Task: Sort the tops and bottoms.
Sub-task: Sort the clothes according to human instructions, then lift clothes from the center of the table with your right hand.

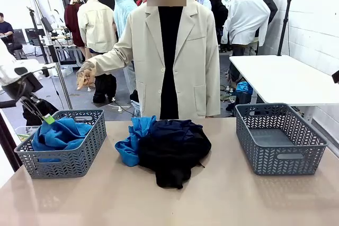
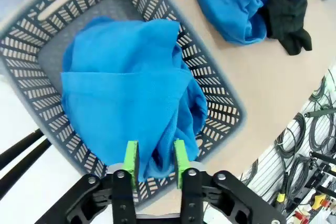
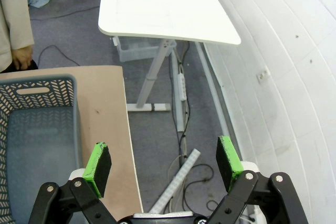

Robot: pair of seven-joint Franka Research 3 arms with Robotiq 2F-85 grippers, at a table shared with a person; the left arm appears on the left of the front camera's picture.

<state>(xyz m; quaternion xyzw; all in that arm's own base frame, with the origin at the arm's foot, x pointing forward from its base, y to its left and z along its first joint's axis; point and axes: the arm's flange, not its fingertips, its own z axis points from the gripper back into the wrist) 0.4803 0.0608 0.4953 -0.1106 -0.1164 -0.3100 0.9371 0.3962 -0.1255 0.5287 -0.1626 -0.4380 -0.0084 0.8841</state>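
Front view across table (image 1: 238,199), wrists downward

- We see bare surface (image 1: 238,199) along the near edge, in front of the clothes pile (image 1: 169,149).
- The pile sits mid-surface between two baskets, with a gap either side.
- A blue garment (image 1: 58,133) fills the left basket (image 1: 79,157); the right basket (image 1: 259,152) has open room inside.
- A person (image 1: 175,51) stands at the far edge.

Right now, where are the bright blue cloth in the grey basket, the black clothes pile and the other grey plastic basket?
bright blue cloth (image 2: 126,87), left wrist view, its folded middle.
black clothes pile (image 1: 172,149), front view, its middle.
other grey plastic basket (image 1: 265,160), front view, its near wall.
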